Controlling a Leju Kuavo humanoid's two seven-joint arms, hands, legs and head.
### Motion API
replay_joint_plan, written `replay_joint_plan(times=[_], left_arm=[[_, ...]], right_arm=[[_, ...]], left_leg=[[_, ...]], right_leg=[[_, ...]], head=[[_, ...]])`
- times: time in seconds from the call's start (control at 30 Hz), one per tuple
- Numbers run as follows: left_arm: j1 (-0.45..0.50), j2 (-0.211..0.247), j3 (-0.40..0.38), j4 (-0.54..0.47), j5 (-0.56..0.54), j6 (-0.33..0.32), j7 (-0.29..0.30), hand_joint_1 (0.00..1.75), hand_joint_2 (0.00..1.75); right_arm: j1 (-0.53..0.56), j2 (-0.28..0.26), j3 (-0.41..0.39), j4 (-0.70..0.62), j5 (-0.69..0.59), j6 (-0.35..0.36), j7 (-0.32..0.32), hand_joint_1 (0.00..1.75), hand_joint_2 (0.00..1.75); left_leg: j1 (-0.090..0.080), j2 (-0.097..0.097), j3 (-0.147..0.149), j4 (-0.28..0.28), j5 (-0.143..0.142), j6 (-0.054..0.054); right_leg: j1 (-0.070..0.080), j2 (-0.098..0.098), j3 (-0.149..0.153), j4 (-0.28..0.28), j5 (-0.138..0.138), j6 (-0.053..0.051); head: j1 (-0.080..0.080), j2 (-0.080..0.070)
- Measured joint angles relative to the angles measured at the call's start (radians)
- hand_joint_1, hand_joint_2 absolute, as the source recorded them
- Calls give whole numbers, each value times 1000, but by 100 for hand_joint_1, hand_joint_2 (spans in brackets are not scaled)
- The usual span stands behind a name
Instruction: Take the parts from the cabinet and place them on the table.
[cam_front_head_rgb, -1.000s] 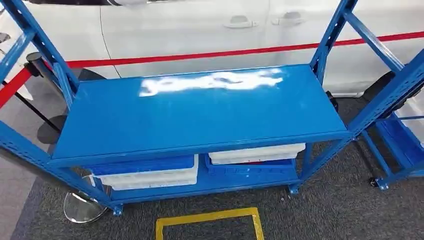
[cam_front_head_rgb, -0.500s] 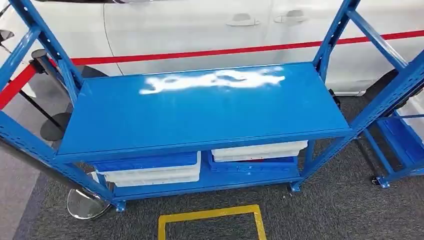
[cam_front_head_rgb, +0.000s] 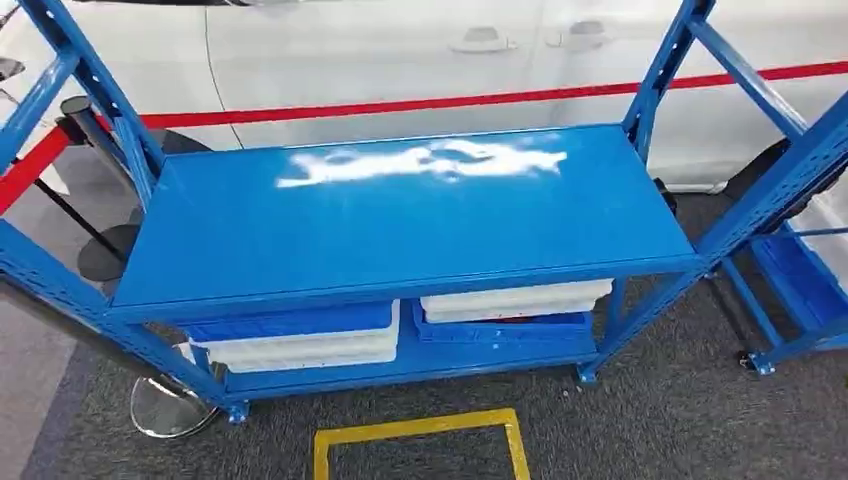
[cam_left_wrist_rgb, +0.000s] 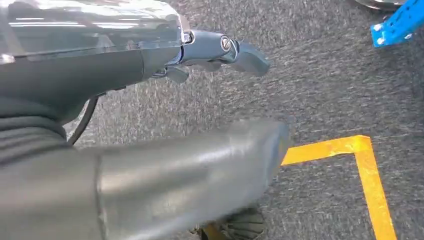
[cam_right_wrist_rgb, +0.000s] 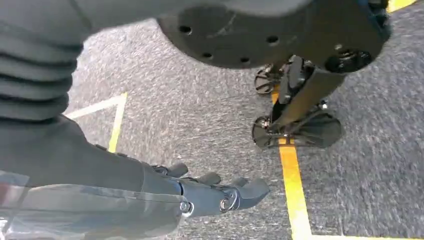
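The blue rack (cam_front_head_rgb: 400, 215) stands dead ahead in the head view, its top shelf bare but for a white glare toward 12 o'clock. On the lower shelf sit the bins: at 7 o'clock a blue bin (cam_front_head_rgb: 290, 322) stacked on a white bin (cam_front_head_rgb: 300, 350), and at 5 o'clock a white bin (cam_front_head_rgb: 515, 300) on top of a blue bin (cam_front_head_rgb: 500, 328); what the bins hold cannot be made out. Behind the rack, at 12 o'clock, a red belt (cam_front_head_rgb: 400, 106) runs across a white car (cam_front_head_rgb: 400, 50), and a stanchion (cam_front_head_rgb: 165, 405) with a shiny base stands at 8 o'clock just beside the rack's leg. A second blue rack (cam_front_head_rgb: 800, 270) is at 3 o'clock. On the grey carpet (cam_front_head_rgb: 650, 420) at 6 o'clock lies a yellow tape square (cam_front_head_rgb: 415, 435). The left hand (cam_left_wrist_rgb: 215, 52) hangs over the carpet near a yellow tape corner, fingers loosely extended and holding nothing. The right hand (cam_right_wrist_rgb: 210, 192) likewise hangs over the carpet beside a yellow tape line (cam_right_wrist_rgb: 292, 190), fingers stretched out and apart, empty.
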Motion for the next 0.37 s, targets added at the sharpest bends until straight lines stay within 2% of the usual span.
replay_joint_plan(times=[0.03,0.13,0.37], left_arm=[[0,-1,0,0,3,2,1,0,175],[0,-2,0,0,3,2,2,0,175],[-1,-2,0,0,3,2,2,0,175]], right_arm=[[0,0,-1,0,-2,-2,-1,0,0],[0,1,-1,1,-4,-7,4,0,0],[0,1,-2,1,-7,-8,7,0,0]], left_leg=[[-3,0,-1,0,2,5],[-8,0,-3,0,3,8],[-10,0,-4,0,4,15]], right_leg=[[-3,1,0,-1,2,3],[-7,2,1,-6,6,10],[-9,2,2,-12,10,17]], head=[[-1,0],[0,0],[0,0]])
